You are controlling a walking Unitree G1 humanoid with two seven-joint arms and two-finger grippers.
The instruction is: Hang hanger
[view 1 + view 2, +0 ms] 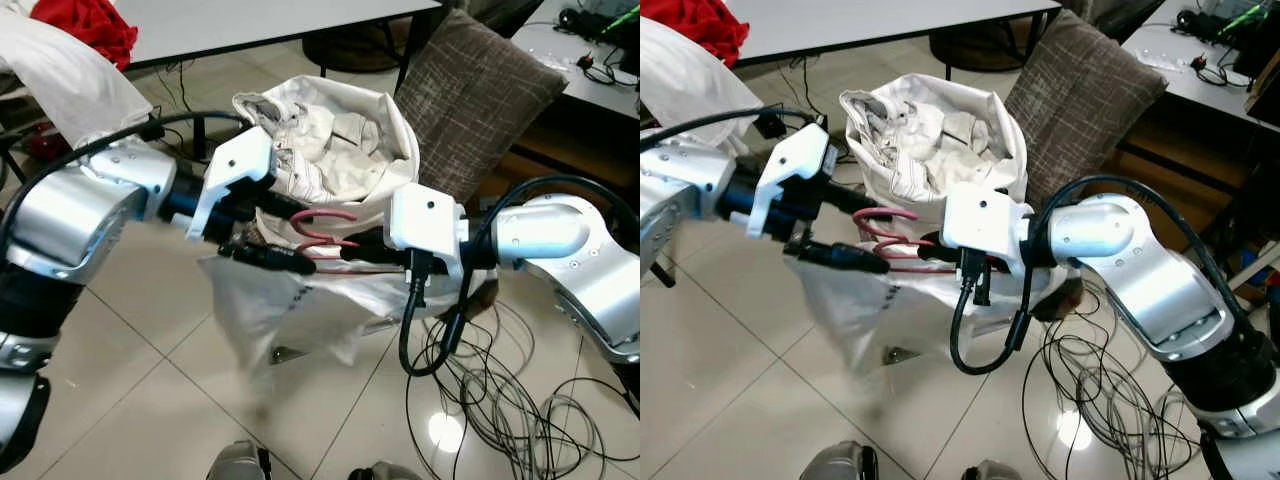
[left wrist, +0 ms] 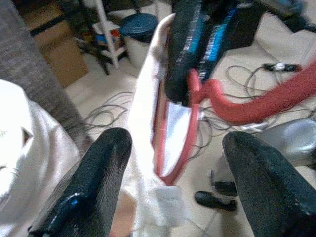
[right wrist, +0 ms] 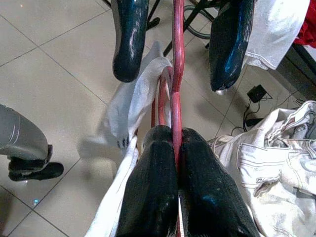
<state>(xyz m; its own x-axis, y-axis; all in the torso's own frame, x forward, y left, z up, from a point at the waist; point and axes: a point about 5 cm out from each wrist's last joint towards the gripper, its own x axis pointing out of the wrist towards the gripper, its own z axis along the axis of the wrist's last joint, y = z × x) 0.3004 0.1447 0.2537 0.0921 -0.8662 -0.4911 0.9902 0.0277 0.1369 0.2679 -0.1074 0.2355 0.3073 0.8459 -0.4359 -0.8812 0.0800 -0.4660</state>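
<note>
A red cloth (image 1: 85,25) lies on the table (image 1: 250,20) at far left, with white fabric (image 1: 60,70) below it. The left arm (image 1: 85,205) reaches in over the tiled floor (image 1: 150,400). The left gripper (image 3: 175,42) sits with its fingers (image 2: 96,173) apart, one on each side of the hanger (image 1: 325,235) and not closing on it, as both wrist views show.

The hanger is red and is held in mid-air between the two grippers, in front of the basket (image 1: 395,130). A white garment (image 1: 275,305) hangs from it, draping down toward the floor. The basket is a white cloth one, heaped with crumpled pale clothes (image 1: 320,140), and stands just behind the hanger.

The right gripper (image 3: 177,148) has its fingers (image 3: 153,187) pressed together on the hanger's red bar, clamping it. Its white wrist block (image 1: 425,220) carries a looping black cable (image 1: 425,340). The right arm (image 1: 570,250) comes in from the right.

A brown cushion (image 1: 480,90) leans behind the basket, to its right. A tangle of thin cables (image 1: 500,400) lies on the floor under the right arm. A second table (image 1: 580,60) with gear on it stands at far right.
</note>
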